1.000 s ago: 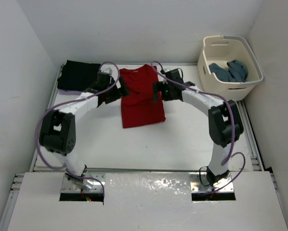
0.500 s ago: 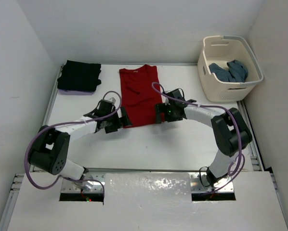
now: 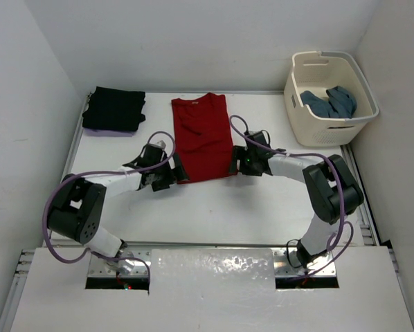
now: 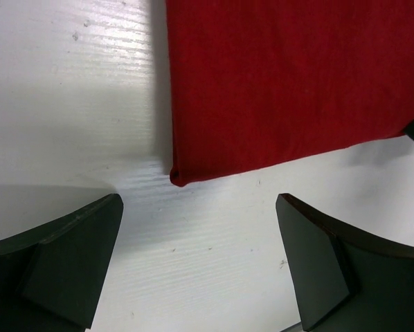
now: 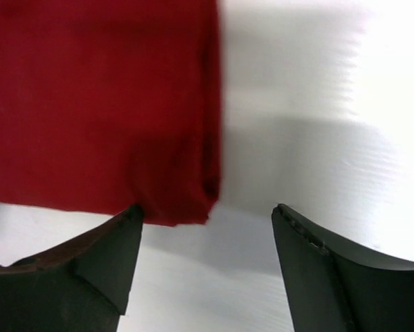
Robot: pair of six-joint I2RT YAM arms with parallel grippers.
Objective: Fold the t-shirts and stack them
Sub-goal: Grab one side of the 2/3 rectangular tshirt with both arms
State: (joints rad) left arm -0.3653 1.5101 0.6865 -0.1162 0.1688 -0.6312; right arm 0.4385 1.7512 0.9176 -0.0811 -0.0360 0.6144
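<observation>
A: Now, white table, red cloth t-shirt folded narrow at mid-table, hem at near side. Grab where?
B: Bottom corners. Left gripper wide apart, empty; right gripper apart too, holding nothing. Straddle each folded edge, pinch all layers, lift level.

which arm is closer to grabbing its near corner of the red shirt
Right, narrowly: a corner of the red shirt reaches between the open fingers of the right gripper. The left gripper, also open, has its corner ahead of its fingertips.
</observation>
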